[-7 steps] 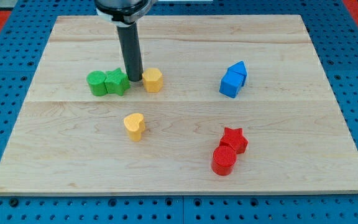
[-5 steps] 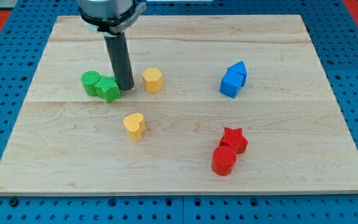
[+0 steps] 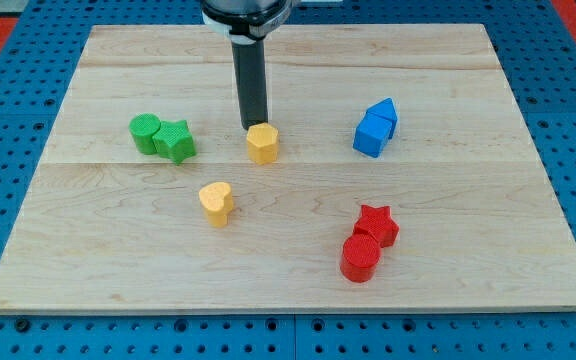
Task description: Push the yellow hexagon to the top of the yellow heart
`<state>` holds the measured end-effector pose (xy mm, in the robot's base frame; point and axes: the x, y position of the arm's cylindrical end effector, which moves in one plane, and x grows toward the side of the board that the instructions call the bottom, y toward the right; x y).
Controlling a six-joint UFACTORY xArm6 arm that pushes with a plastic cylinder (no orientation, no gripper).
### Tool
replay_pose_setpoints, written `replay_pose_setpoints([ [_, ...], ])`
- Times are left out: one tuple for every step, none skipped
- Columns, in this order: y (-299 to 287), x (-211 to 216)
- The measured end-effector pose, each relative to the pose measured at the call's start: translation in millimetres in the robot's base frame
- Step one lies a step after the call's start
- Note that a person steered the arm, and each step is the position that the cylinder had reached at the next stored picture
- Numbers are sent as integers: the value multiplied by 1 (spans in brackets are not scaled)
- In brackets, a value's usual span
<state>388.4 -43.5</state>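
Observation:
The yellow hexagon [image 3: 262, 143] sits a little above the board's middle, up and to the right of the yellow heart [image 3: 215, 203]. My tip [image 3: 253, 127] is at the hexagon's top edge, touching or nearly touching it. The dark rod rises from there to the view's top. The heart lies lower, left of centre, well apart from the hexagon.
A green cylinder [image 3: 145, 132] and a green star [image 3: 177, 141] touch each other at the left. Two blue blocks [image 3: 375, 128] sit at the right. A red star [image 3: 377, 225] and a red cylinder [image 3: 360, 259] sit at the lower right. The wooden board [image 3: 468, 200] lies on a blue pegboard.
My tip moved right from beside the green blocks to just above the yellow hexagon. The hexagon shifted right and down. The green blocks had been nudged left.

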Motion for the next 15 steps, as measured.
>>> replay_pose_setpoints([
  [0,14],
  [1,9],
  [11,-5],
  [31,-8],
  [44,0],
  [45,15],
  [44,30],
  [38,46],
  [28,57],
  [21,55],
  [21,41],
  [15,28],
  [4,29],
  [-8,35],
  [-19,43],
])
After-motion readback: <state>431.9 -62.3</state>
